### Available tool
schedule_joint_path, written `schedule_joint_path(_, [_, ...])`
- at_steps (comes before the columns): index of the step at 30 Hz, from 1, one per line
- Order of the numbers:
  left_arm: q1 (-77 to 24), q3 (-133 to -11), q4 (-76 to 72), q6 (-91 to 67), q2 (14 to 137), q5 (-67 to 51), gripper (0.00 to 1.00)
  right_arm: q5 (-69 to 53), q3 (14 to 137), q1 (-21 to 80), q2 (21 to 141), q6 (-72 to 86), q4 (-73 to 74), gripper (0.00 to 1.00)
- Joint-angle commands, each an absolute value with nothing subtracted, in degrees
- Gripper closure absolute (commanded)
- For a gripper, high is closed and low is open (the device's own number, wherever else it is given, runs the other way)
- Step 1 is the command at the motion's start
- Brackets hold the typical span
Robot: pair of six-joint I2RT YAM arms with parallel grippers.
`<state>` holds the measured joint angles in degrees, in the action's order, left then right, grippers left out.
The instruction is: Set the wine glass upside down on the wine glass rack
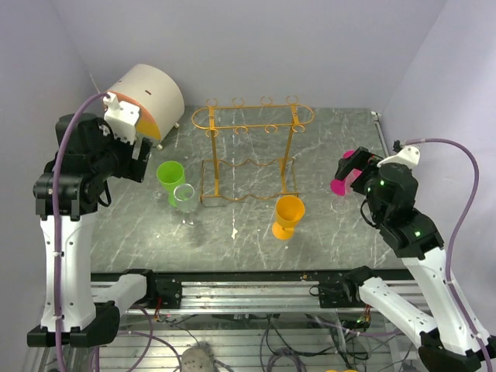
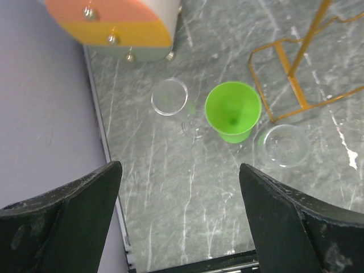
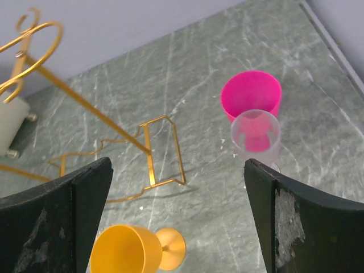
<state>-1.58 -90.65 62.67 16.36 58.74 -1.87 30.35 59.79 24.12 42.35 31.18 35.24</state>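
Top external view: bench point(image 1: 155, 232) carries one wine glass rack point(image 1: 215, 159), three coloured glasses point(image 1: 288, 211), three clear glasses point(image 2: 169, 96); left gripper point(image 2: 179, 170) and right gripper point(image 3: 177, 168) released.

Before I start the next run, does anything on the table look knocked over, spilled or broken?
Nothing stands out. The wine glass rack stands upright with no glass on it. The green glass, orange glass and pink glass stand rim up, and nothing is spilled. The only oddity is a small white fleck on the table before the rack.
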Motion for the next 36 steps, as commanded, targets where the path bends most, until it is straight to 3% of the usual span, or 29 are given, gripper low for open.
schedule_joint_path(1, [-1.04,-99.28,69.16,23.16,61.99,-14.21,0.04,17.31,59.72,24.42,39.46,20.47,33.39,0.0])
schedule_joint_path(4, [-1.05,-102.44,72.6,26.01,64.32,-16.41,0.07,-0.26,58.99,24.44,36.87,12.89,33.22,0.0])
schedule_joint_path(7, [-1.01,-102.65,72.49,25.61,65.22,-16.41,0.07,-7.62,59.77,24.43,36.69,11.1,36.07,0.0])
schedule_joint_path(14, [-0.99,-100.83,69.51,22.78,66.58,-14.86,0.07,-7.42,63.16,24.52,44.53,10.62,45.46,0.0])
schedule_joint_path(22, [-0.88,-98.5,68.57,22.6,66.08,-15.46,0.07,-2.09,64.86,24.52,57.05,12.98,48.93,0.12])
schedule_joint_path(28, [-0.83,-95.55,67.46,21.82,64.66,-15.1,0.08,-4.85,61.65,24.5,61.72,15.58,44.65,0.31])
schedule_joint_path(36, [-0.87,-92.86,66.46,21.44,63.09,-14.48,0.07,-6.22,59.88,24.52,63.32,15.63,43.77,0.35])
